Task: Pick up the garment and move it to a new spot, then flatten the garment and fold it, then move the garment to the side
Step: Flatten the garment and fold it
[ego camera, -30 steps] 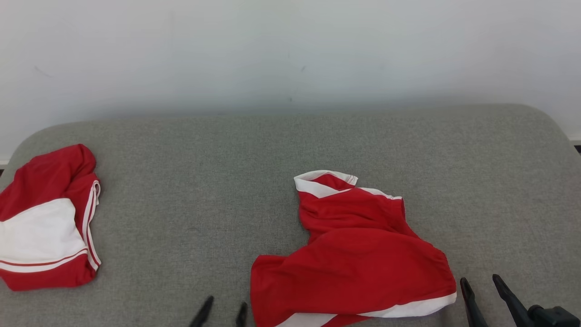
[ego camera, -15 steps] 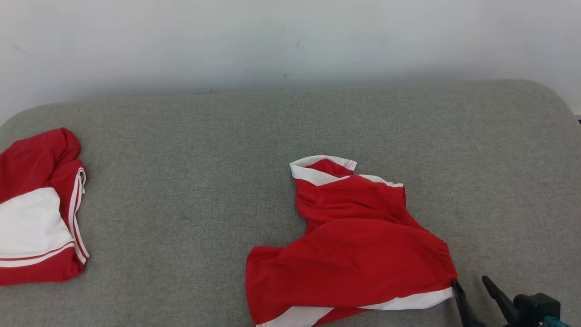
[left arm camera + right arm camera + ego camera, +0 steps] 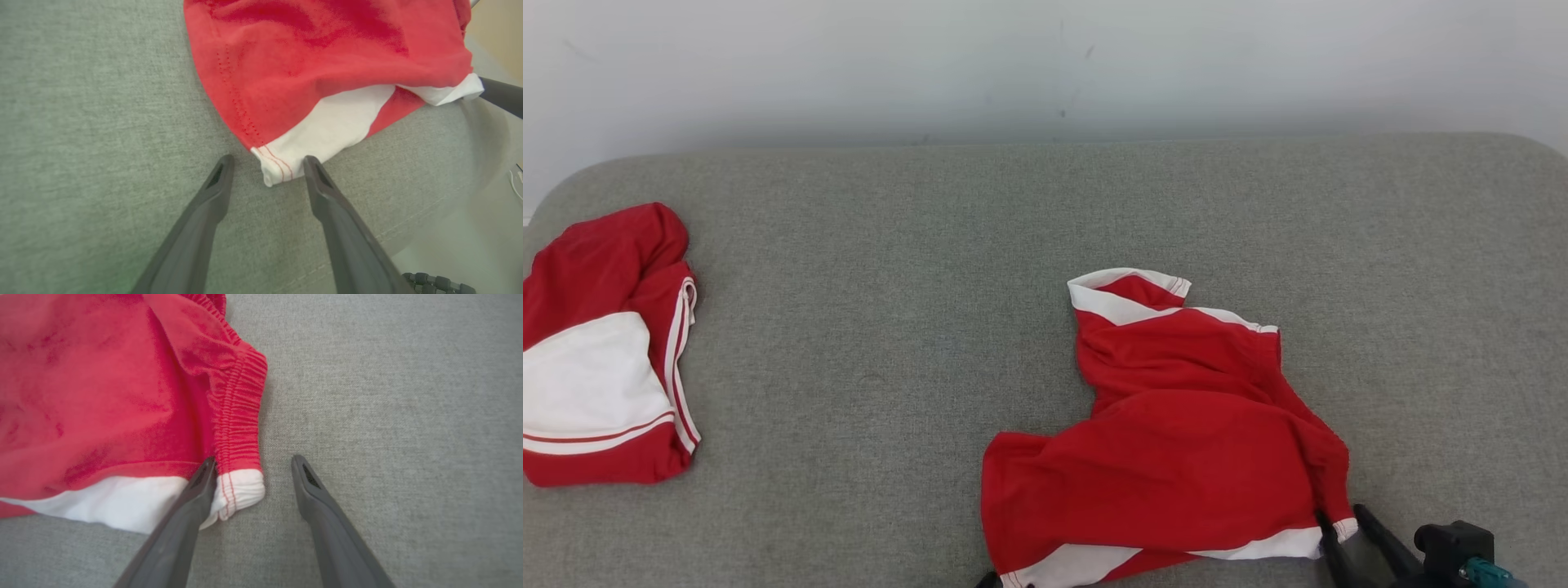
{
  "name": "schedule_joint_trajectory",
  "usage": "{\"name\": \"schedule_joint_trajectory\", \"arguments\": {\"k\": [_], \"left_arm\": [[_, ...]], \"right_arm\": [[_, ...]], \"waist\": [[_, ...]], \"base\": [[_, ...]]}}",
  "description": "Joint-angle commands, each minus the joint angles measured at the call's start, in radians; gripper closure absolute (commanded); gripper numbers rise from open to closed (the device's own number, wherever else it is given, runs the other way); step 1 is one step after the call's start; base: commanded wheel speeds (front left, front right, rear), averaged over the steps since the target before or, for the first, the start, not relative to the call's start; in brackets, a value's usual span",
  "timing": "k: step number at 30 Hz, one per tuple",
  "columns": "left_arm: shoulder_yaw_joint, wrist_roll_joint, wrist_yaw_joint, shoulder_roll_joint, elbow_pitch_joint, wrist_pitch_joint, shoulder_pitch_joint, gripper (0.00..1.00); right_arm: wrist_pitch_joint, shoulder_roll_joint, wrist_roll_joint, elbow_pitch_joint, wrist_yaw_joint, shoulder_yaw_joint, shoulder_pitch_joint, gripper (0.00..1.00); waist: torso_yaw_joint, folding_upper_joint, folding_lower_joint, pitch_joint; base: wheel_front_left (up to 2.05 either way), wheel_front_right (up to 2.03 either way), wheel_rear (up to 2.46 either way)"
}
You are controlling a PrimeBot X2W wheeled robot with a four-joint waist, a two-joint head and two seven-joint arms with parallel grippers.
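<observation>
The garment (image 3: 1176,457) is red with white trim and lies crumpled on the grey cushion, right of centre. My left gripper (image 3: 267,161) is open at its near left corner, and the white hem corner (image 3: 278,169) lies between the two fingers. A dark tip of that gripper (image 3: 988,578) shows at the bottom edge of the head view. My right gripper (image 3: 1341,514) is open at the near right corner. In the right wrist view the right gripper (image 3: 254,458) straddles the white-tipped elastic band (image 3: 239,428), with the left finger (image 3: 196,494) against the cloth.
A second red and white garment (image 3: 600,351) lies bunched at the cushion's far left. The grey cushion (image 3: 890,343) runs back to a white wall (image 3: 1045,65). Its front edge (image 3: 429,228) falls away just behind the left gripper.
The head camera has shifted. My right gripper has moved in until its fingers straddle the garment's right corner. The left fingers have dropped and now barely show at the bottom edge of the head view.
</observation>
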State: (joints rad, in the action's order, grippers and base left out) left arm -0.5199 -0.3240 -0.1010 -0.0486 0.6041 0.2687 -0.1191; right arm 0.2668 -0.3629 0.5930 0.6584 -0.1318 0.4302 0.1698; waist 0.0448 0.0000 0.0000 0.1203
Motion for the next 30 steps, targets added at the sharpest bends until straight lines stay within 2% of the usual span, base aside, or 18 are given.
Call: {"name": "schedule_joint_trajectory", "arguments": {"k": [1,2,12,19,25,30], "left_arm": [[-0.007,-0.021,0.005,-0.004,0.018,-0.008,-0.006,1.00],[-0.011,-0.027,0.007,-0.004,0.018,-0.008,-0.008,1.00],[0.042,-0.066,0.040,-0.003,-0.083,-0.004,0.015,1.00],[0.140,-0.029,0.020,-0.014,-0.214,-0.004,-0.089,1.00],[0.154,-0.015,-0.013,-0.068,-0.220,-0.025,-0.356,1.00],[0.194,-0.081,-0.025,-0.104,-0.201,-0.106,-0.666,1.00]], "right_arm": [[-0.005,0.008,0.007,0.005,0.002,0.014,-0.019,0.95],[-0.005,0.007,0.008,-0.001,0.002,0.015,-0.026,1.00],[-0.002,0.007,0.005,-0.180,0.002,-0.047,-0.092,1.00],[-0.002,-0.017,0.025,-0.318,0.002,-0.053,-0.009,1.00],[-0.003,-0.079,0.051,-0.351,0.002,-0.009,0.208,1.00],[-0.037,-0.122,0.120,-0.330,0.002,0.018,0.482,1.00]], "waist": [[0.002,0.0000,0.0000,-0.002],[0.002,0.0000,0.0000,-0.004],[-0.023,0.0000,0.0000,-0.018],[-0.040,0.0000,0.0000,0.003],[-0.050,0.0000,0.0000,0.082],[-0.066,0.0000,0.0000,0.214]], "base": [[0.00,0.00,0.00],[0.00,0.00,0.00],[0.00,0.00,0.00],[0.00,0.00,0.00],[0.00,0.00,0.00],[0.00,0.00,0.00]]}}
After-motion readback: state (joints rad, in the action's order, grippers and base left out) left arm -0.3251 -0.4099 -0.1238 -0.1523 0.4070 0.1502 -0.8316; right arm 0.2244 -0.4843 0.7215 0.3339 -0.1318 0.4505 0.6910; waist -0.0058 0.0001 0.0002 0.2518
